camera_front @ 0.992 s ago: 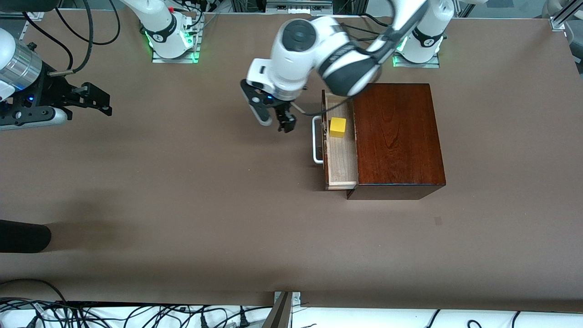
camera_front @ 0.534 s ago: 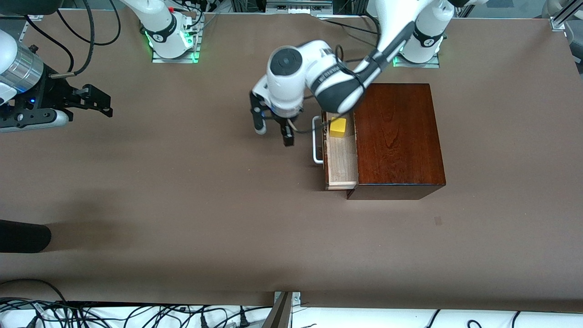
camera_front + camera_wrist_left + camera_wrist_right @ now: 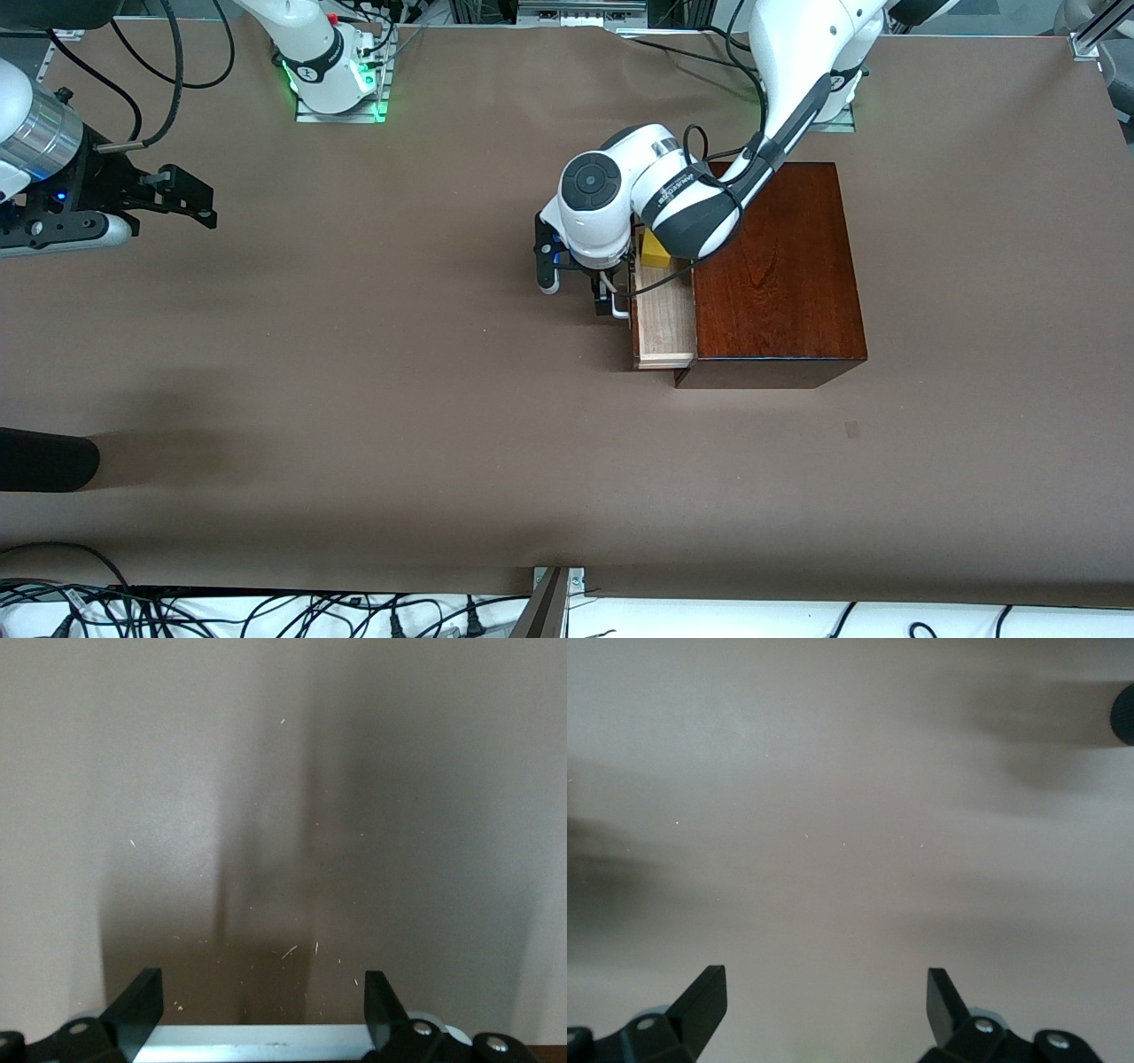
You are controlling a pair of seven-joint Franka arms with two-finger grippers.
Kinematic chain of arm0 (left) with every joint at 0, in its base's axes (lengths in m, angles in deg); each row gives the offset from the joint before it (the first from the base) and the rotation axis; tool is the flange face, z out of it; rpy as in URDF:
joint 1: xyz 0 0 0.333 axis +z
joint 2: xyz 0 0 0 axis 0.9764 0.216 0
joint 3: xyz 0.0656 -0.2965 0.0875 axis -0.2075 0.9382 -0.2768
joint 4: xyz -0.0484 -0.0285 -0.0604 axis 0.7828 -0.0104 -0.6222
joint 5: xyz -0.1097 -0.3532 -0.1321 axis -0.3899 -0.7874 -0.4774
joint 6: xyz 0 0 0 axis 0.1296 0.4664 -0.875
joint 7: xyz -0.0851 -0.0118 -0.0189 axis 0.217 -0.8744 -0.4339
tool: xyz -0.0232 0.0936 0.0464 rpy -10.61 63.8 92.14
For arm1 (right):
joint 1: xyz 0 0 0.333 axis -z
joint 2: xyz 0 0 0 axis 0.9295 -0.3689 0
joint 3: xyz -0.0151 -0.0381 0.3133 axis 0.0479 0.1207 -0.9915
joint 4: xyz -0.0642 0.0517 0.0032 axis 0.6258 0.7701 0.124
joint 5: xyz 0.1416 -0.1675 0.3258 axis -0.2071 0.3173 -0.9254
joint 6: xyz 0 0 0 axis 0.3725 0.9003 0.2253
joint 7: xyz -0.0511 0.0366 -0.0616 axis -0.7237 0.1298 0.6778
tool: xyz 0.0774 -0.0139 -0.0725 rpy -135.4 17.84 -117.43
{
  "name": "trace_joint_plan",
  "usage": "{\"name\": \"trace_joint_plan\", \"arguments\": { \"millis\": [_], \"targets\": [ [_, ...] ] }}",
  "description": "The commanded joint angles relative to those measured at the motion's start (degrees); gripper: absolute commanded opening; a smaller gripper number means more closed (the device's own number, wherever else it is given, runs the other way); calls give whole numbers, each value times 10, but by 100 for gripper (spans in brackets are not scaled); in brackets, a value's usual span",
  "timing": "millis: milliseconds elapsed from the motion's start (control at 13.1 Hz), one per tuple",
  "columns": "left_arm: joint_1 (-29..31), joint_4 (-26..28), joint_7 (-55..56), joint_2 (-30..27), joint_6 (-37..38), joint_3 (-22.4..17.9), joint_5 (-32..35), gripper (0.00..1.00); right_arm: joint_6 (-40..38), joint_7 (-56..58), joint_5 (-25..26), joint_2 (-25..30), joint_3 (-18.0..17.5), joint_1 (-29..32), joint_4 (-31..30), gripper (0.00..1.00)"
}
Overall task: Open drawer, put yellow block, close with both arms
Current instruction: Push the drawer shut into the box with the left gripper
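Note:
The dark mahogany box [image 3: 771, 266] stands at the left arm's end of the table. Its drawer [image 3: 664, 328] is pulled out, showing the pale wood tray. The yellow block [image 3: 656, 254] lies in the tray, partly hidden by the left arm. My left gripper [image 3: 576, 299] is open, low in front of the drawer. In the left wrist view the left gripper [image 3: 259, 1005] has the white bar handle [image 3: 257, 1043] lying between its fingers [image 3: 137, 1005]. My right gripper [image 3: 205, 202] waits open over bare table at the right arm's end, and the right wrist view [image 3: 824, 1001] shows it empty.
A dark rounded object [image 3: 44, 459] with its shadow lies at the table edge at the right arm's end, nearer to the front camera. Cables [image 3: 266, 611] run along the table's near edge. The arm bases [image 3: 332, 80] stand at the top.
My left gripper has come down and moved toward the drawer front, now at the handle, and the arm covers part of the yellow block. The right arm has not moved.

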Motion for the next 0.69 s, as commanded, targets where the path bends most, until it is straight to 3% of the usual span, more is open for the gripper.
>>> {"name": "trace_joint_plan", "arguments": {
  "millis": [0, 610],
  "targets": [
    [7, 7, -7, -18, 68, 0, 16, 100, 2, -9, 5, -2, 1, -2, 8, 100],
    [45, 5, -7, -36, 124, 2, 24, 100, 2, -9, 2, -2, 1, -2, 7, 100]
  ]
}}
